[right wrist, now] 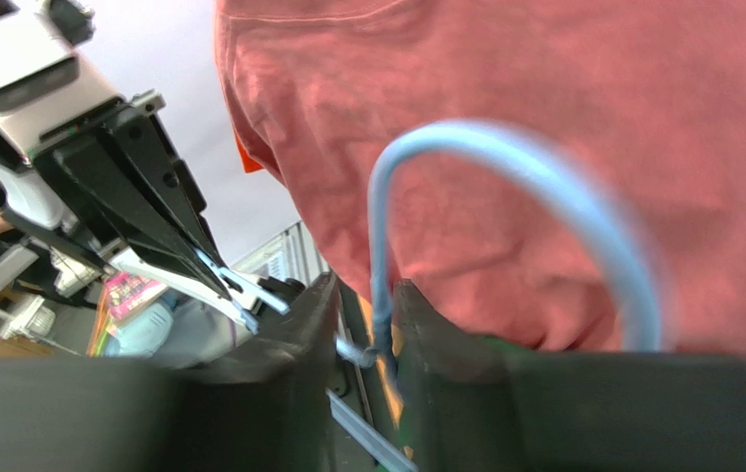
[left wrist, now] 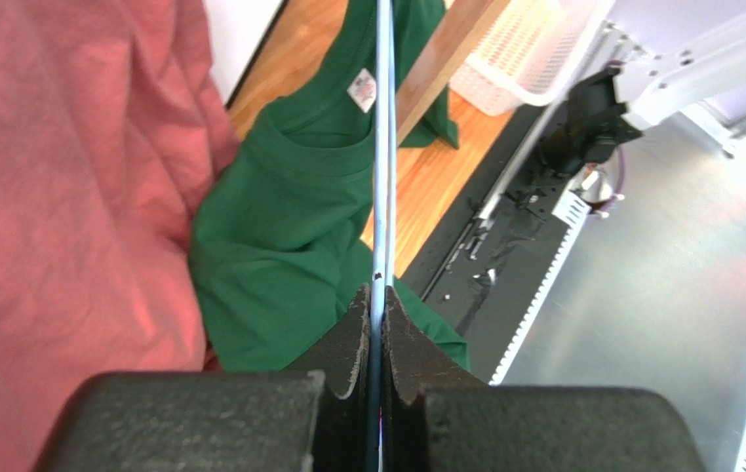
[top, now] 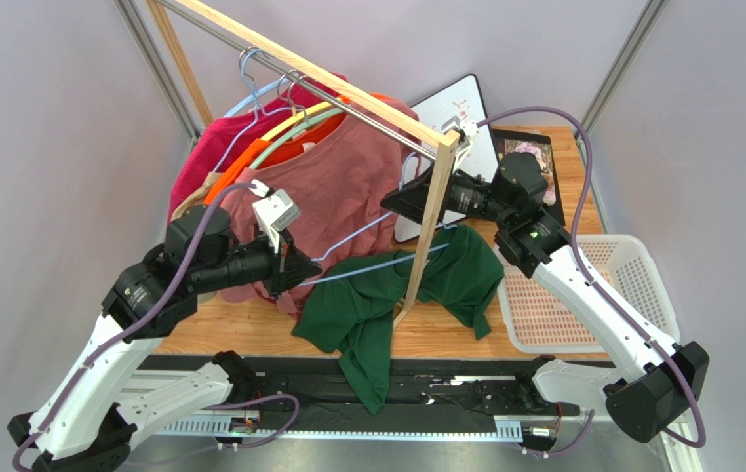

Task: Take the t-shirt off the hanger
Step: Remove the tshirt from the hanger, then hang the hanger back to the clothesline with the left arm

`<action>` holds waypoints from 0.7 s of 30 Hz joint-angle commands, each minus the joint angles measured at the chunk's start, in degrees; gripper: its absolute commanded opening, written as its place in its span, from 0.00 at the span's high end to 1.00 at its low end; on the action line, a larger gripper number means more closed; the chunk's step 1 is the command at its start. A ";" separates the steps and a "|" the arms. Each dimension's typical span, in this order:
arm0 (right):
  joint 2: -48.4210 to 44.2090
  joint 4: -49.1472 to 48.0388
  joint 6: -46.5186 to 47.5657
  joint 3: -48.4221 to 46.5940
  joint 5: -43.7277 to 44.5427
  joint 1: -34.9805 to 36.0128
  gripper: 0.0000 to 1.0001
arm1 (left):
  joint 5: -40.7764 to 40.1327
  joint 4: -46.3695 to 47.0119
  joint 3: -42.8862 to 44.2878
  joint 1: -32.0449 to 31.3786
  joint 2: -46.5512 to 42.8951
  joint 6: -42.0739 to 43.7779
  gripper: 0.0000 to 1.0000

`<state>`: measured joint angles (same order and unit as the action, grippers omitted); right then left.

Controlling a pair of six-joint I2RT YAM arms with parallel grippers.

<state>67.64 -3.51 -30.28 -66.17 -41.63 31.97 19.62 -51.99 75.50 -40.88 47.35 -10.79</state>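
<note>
Left gripper: clenched hard on the thin wire of the light-blue hanger, no gap between the fingers; wire running straight out ahead of the fingertips

Right gripper: jaws parted a little, wider than the wire; neck of the same hanger standing between the fingers, curved hook arching up and over to one side of them; not clamped on anything as far as visible

Green t-shirt: crumpled on the wooden table below and ahead of the left gripper, under the stretch of wire between the two grippers; collar and white label directly beneath the wire in the left wrist view; one part draped over the near table edge; cannot tell whether any of it is threaded on the hanger

Salmon shirt: hung on the metal rail, close beside the left gripper and filling the background behind the right gripper

White basket: on the table, well beyond the left gripper's fingertips, beside the right arm
</note>
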 commanded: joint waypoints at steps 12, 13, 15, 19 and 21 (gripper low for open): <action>-4.71 15.02 2.16 0.69 22.90 -0.41 0.15 | -13.99 -12.17 9.48 0.45 -7.44 0.95 1.00; -4.97 15.37 2.07 0.78 23.17 -0.59 0.15 | -14.51 -12.61 9.92 0.45 -7.89 0.68 1.00; -5.58 16.07 2.16 1.22 23.95 -0.94 0.15 | -16.97 -14.36 11.58 0.45 -9.20 -0.54 1.00; -7.34 17.31 2.60 2.45 25.54 -1.73 0.15 | -18.47 -16.48 14.05 0.45 -12.63 -0.99 1.00; -8.22 17.83 2.68 2.63 25.81 -2.08 0.15 | -18.48 -17.44 15.63 0.45 -15.17 -0.90 1.00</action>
<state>62.11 13.50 -28.47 -63.94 -18.63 30.68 3.05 -67.18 87.48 -40.49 36.03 -10.70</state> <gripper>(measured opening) 0.844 0.008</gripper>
